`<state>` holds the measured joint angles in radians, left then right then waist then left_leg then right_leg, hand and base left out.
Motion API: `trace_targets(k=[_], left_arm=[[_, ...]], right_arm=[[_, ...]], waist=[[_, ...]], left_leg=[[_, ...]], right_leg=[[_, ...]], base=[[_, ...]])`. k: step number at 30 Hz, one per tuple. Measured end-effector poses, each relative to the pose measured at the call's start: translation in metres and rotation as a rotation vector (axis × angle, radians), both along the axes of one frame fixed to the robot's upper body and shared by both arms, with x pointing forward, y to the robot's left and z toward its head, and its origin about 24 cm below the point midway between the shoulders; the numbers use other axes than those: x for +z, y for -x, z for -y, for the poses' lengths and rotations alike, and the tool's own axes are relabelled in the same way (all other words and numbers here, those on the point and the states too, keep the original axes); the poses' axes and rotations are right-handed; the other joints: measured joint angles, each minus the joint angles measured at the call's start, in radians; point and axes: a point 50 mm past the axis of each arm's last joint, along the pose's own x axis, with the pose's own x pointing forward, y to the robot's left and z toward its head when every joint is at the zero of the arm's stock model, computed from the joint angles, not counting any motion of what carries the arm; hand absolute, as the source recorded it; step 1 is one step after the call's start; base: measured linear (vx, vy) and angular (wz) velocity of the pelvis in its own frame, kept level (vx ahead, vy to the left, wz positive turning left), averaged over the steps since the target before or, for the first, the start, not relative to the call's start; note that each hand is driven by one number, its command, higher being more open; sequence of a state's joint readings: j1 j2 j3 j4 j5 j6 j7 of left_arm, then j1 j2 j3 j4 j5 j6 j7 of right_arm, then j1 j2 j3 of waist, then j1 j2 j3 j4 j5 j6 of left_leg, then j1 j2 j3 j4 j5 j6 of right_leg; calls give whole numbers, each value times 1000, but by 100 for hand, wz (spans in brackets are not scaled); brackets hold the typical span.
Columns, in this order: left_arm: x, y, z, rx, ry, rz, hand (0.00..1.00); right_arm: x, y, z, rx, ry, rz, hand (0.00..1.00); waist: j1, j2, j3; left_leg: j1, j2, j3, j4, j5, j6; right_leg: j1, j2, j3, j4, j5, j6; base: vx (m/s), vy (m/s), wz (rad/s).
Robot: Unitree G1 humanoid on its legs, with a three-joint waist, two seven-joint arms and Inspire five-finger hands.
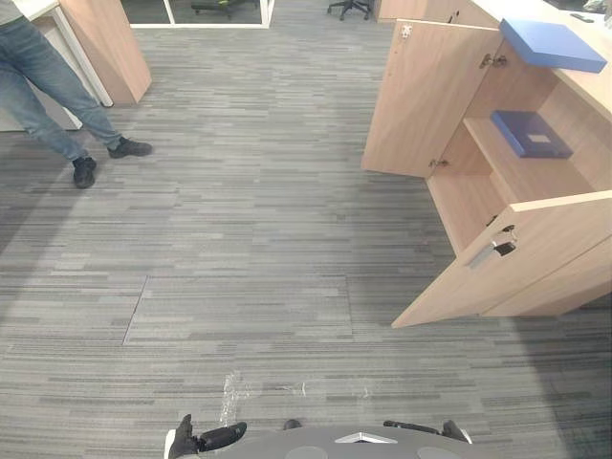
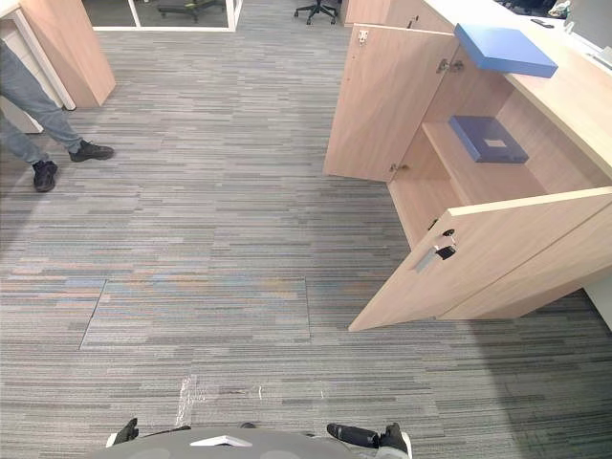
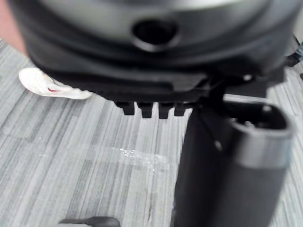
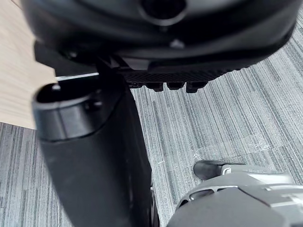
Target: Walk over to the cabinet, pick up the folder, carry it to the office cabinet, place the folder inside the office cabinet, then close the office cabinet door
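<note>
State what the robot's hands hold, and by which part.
Nothing: left hand and right hand hang empty. The light blue folder lies on top of the cabinet.

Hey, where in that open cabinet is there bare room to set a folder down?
The shelf is bare on its near half, between the dark blue folder and the near door. The compartment below it looks empty too. The shelf's far end is taken by that folder; the light blue folder sits on the countertop above.
</note>
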<state>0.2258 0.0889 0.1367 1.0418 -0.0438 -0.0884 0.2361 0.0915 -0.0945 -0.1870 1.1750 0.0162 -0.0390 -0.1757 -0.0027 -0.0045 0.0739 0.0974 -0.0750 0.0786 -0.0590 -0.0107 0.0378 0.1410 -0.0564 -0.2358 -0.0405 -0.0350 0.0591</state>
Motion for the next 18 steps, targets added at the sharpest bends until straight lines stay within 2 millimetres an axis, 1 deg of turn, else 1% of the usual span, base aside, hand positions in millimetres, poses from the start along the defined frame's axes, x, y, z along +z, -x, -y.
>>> trace_targets(k=[3,7,10,11,12,18], left_arm=[[0,-2,1,-10,22,13,100],[1,-4,0,-17,31,33,100],[1,-4,-1,2,33,39,100],[1,-4,-1,4,32,39,100],[1,-4,-1,6,32,39,100],[1,-3,-1,17,43,43,100]], right_arm=[[0,0,0,0,-1,0,100],[0,-2,-1,7,-15,8,100],[0,-3,-2,7,-18,10,100],[0,-3,-2,7,-18,10,100],[0,-3,-2,7,-18,11,100],[0,-4,-2,7,-18,13,100]], waist=[[1,0,7],[1,-4,15],[3,-7,22],[4,-6,22],[3,-6,22],[3,-6,28]], left_leg=[[20,4,-1,0,-8,-12],[21,5,-1,0,-8,-12],[16,3,0,-1,-4,-7],[16,1,1,-11,4,3],[16,1,1,-22,8,-1],[15,1,1,-28,17,2]], right_leg=[[18,3,-3,0,0,0],[16,3,-3,0,2,3],[11,1,-3,0,4,5],[6,1,-3,0,3,4],[2,1,-3,0,3,4],[-1,0,-5,1,3,4]], base=[[2,-24,0],[-52,-29,-1],[-100,-27,-1],[-104,-28,-1],[-105,-28,0],[-80,-24,1]])
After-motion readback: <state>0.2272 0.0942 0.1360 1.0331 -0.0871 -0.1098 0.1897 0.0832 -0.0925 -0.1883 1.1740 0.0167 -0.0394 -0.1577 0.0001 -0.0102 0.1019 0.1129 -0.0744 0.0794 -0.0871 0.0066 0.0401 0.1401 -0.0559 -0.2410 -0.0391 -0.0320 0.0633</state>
